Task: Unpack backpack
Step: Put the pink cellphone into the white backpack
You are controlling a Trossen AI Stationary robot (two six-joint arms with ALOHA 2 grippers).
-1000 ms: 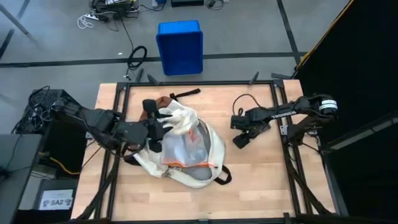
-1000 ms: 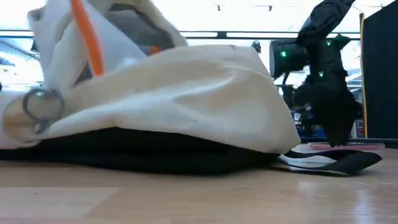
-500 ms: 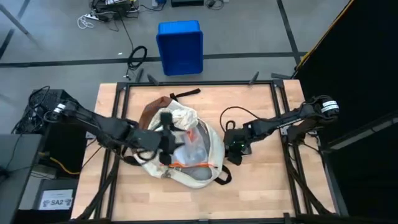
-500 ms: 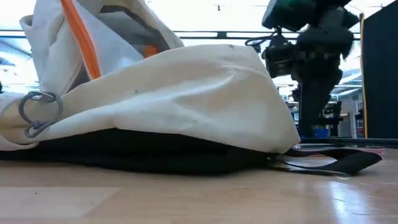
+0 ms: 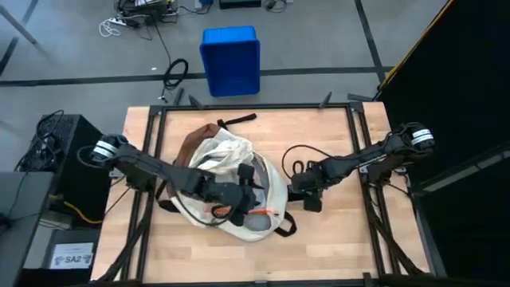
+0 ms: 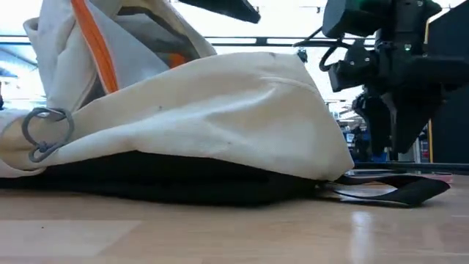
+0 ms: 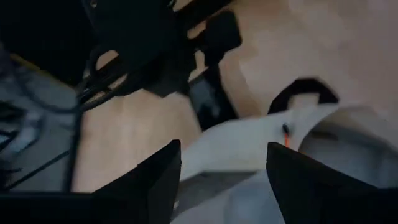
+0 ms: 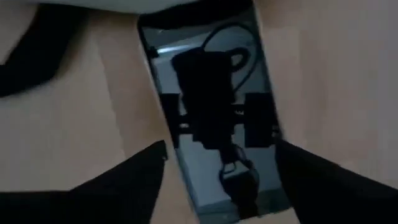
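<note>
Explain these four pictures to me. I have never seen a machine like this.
Two dark robot arms work at a wooden table. One picture looks straight down, one looks level across the tabletop, and two come from cameras on the arms' wrists. A cream backpack lies on the table. The left gripper hangs open over the backpack. The right gripper hangs open beside it, above a flat glossy dark slab, perhaps a phone. Neither holds anything.

The backpack (image 5: 231, 187) partly shows its contents; the left gripper (image 5: 249, 199) is buried over it.
</note>
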